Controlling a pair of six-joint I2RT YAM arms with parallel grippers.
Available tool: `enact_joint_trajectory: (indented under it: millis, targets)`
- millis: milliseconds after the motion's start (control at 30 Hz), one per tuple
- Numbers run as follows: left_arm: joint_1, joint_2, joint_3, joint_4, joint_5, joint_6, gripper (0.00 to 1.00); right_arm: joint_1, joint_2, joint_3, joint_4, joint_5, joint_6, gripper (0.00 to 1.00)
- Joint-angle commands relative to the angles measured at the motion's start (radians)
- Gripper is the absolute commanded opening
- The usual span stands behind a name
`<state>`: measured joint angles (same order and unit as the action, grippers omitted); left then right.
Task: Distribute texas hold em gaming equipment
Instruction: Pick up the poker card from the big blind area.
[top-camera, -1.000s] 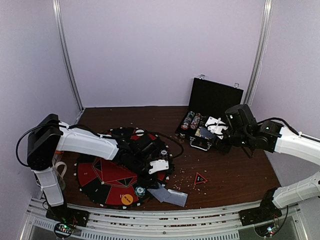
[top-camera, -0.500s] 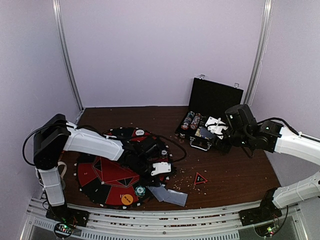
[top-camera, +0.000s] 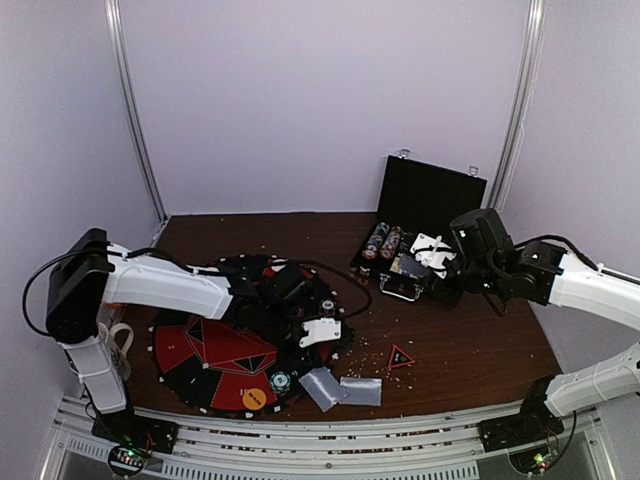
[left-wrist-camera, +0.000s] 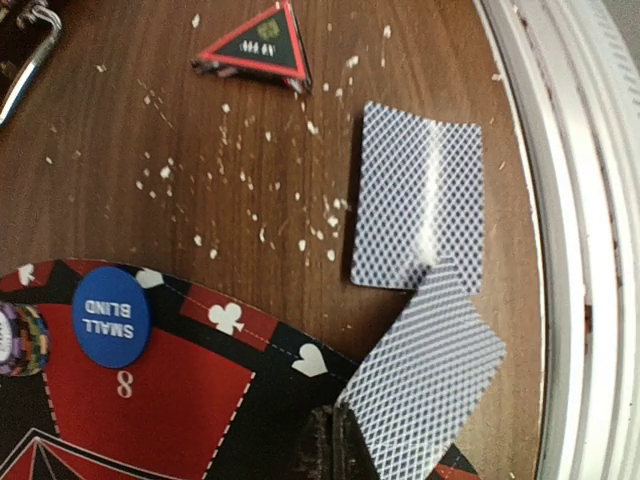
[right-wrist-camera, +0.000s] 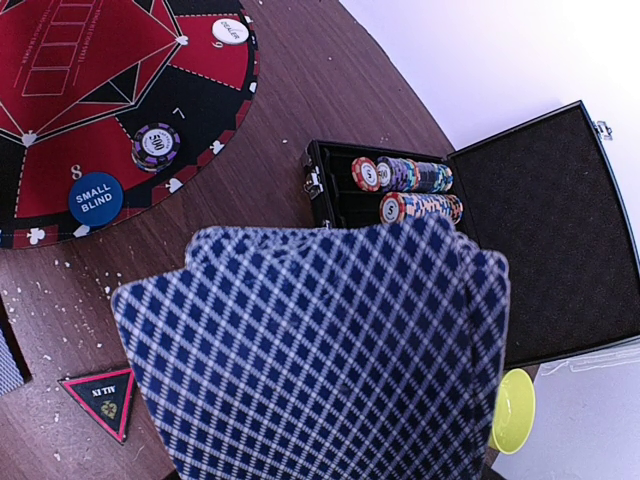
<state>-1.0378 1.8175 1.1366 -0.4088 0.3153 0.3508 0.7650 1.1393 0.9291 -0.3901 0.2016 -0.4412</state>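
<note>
Nearest us, by the counter (top-camera: 470, 350) edge, two playing cards (left-wrist-camera: 420, 205) lie face down, overlapping at a corner; our left gripper (left-wrist-camera: 325, 432) is clenched just beside the nearer one, at the rim of the felt mat (left-wrist-camera: 150, 400). Farther back, our right gripper (top-camera: 433, 254) grasps a fan of cards (right-wrist-camera: 320, 350) by the open chip case (top-camera: 430, 195)

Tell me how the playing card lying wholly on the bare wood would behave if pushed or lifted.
The card lies flush on smooth wood, so it would probably slide readily. It looks thin and glossy, with a glare band, so likely light and bendy. Its edge may be hard to pinch.
</note>
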Motion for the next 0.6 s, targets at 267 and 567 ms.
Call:
enact_joint_trajectory:
  millis: [267,567]
  targets:
    - [0.062,-0.210,-0.054,0.139,0.085,-0.090,0.00,-0.006,-0.016,0.008,0.007,0.018,-0.002,0.50]
    - [0.187,-0.269,-0.068,0.401,0.017,-0.298,0.00,-0.006,-0.015,0.005,0.010,0.021,-0.002,0.50]
